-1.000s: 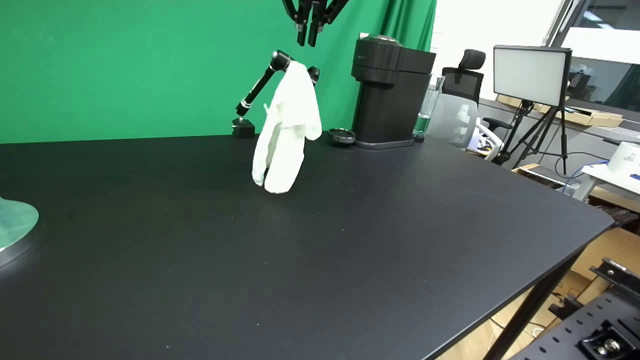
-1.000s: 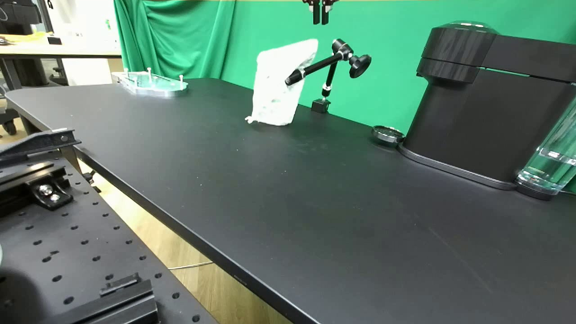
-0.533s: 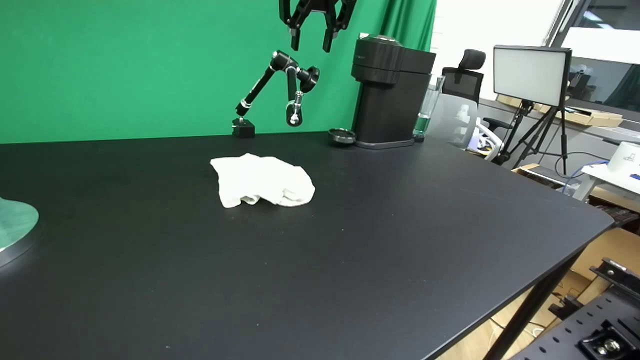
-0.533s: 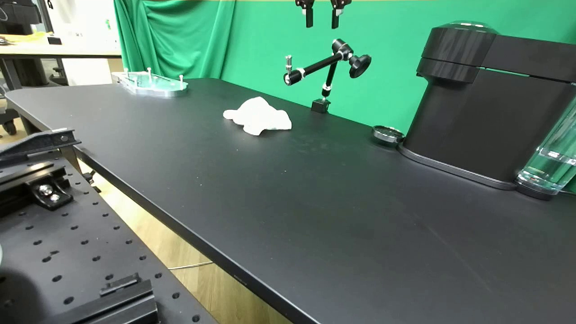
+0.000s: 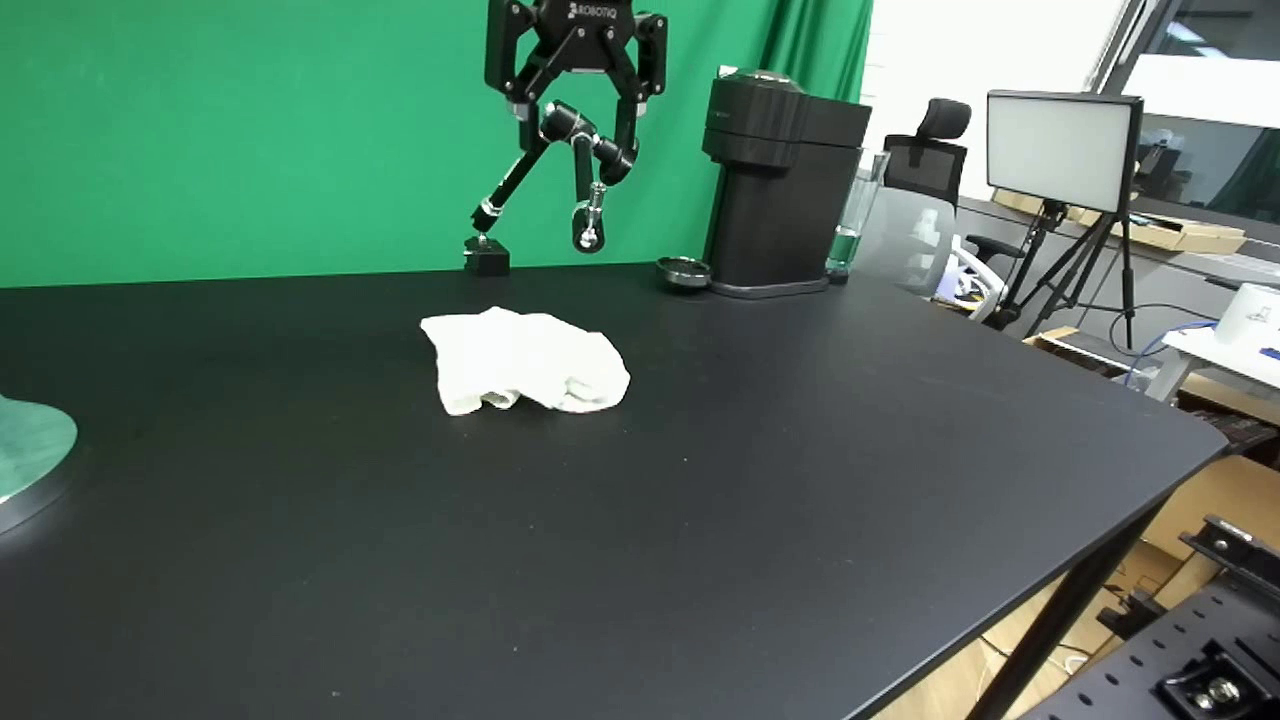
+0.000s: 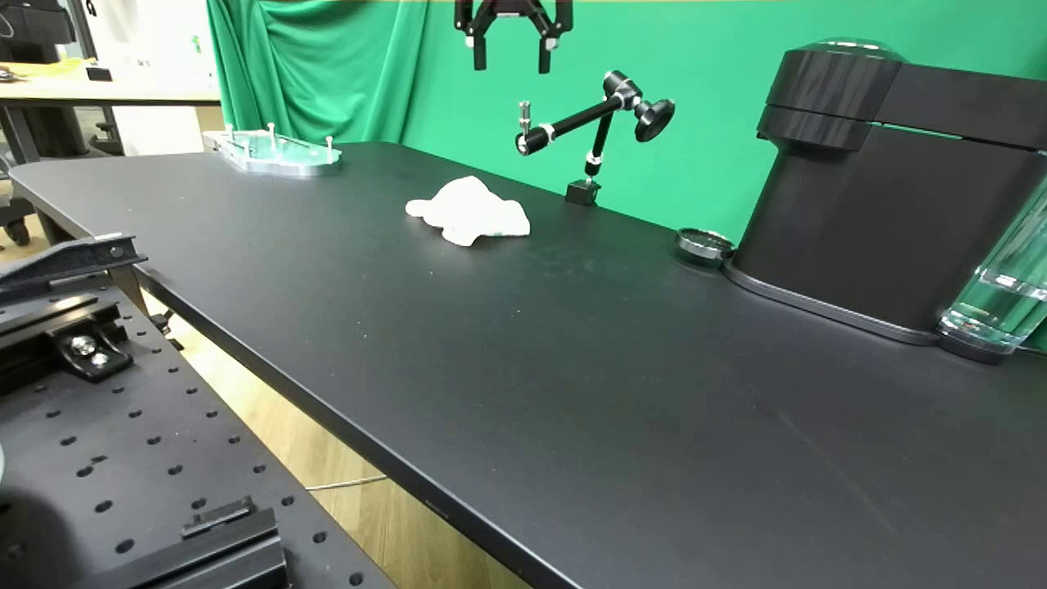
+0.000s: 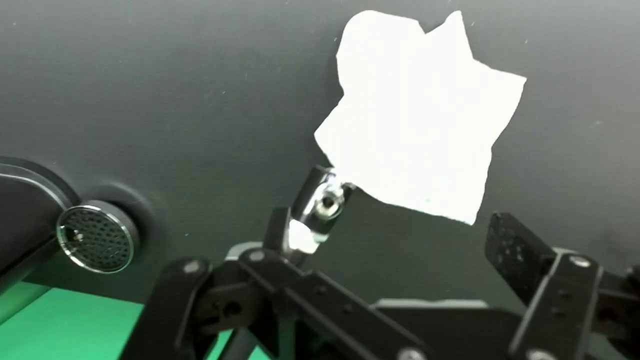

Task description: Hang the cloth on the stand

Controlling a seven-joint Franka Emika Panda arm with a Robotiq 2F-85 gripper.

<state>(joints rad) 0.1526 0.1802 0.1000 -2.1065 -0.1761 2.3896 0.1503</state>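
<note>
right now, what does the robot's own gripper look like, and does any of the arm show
The gripper is black, with two jointed linkages ending in slim, straight fingertips. White lettering reads ROBOTIQ. The wrist view shows round grey screw heads on the links. No cables show on the visible part, and the arm itself is out of frame.

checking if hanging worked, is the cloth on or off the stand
Off: in both exterior views the cloth lies crumpled on the table, not touching the stand.
</note>
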